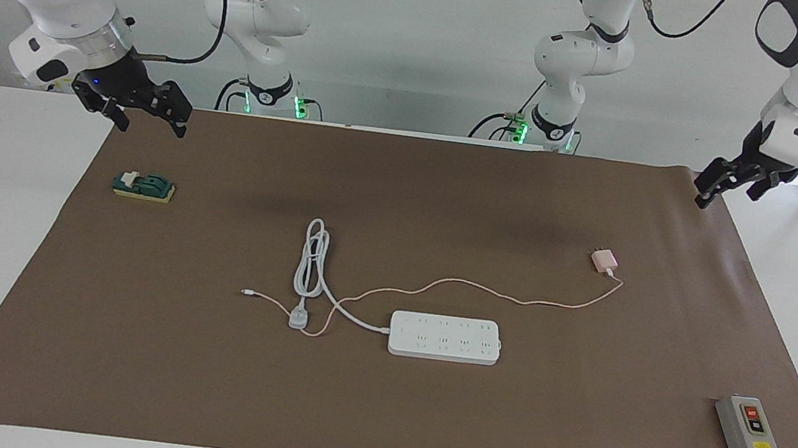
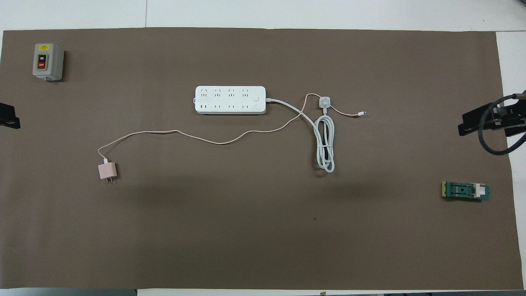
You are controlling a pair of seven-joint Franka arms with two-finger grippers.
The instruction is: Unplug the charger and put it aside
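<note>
The charger, a small pale pink cube with two prongs, lies unplugged on the brown mat, nearer to the robots than the white power strip and toward the left arm's end. It also shows in the overhead view. Its thin pink cable trails past the strip to the strip's own grey-white plug. My left gripper is open and empty above the mat's corner. My right gripper is open and empty above the other near corner. The left arm is moving; the right is nearly still.
The strip's thick white cord lies coiled beside its plug. A grey switch box stands far from the robots at the left arm's end. A green block on a yellow base lies at the right arm's end.
</note>
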